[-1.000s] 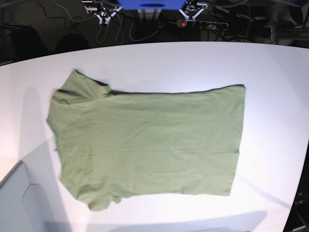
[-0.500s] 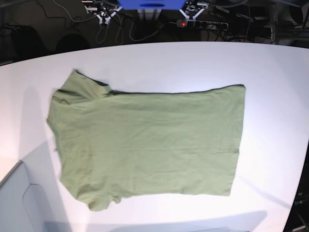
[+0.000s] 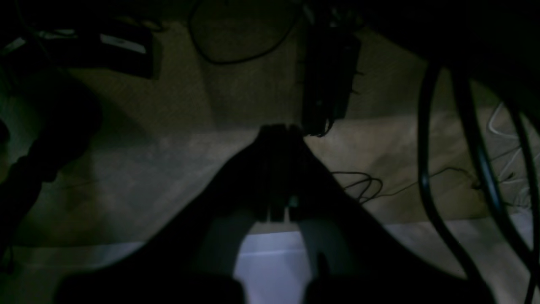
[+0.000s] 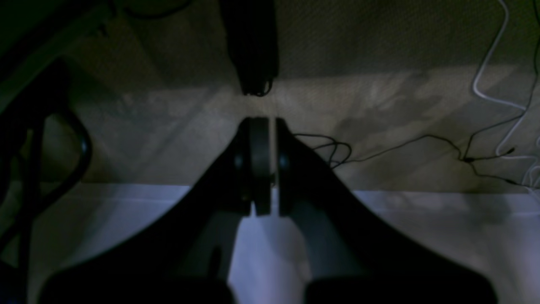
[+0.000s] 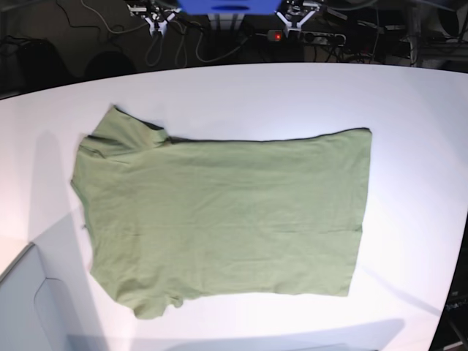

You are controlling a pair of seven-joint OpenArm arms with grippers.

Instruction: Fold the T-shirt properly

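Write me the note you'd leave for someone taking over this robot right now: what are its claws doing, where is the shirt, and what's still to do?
Left gripper: shut, holding nothing, off the table edge over the floor.
Right gripper: shut, holding nothing, likewise back from the work area.
T-shirt: lies spread out on the white table, sleeves toward the base view's left, hem toward its right. One sleeve looks turned in at the upper left.
Done: at most that sleeve; no body fold yet.
Left: bring both arms over the table, take hold of the shirt, and make the folds.
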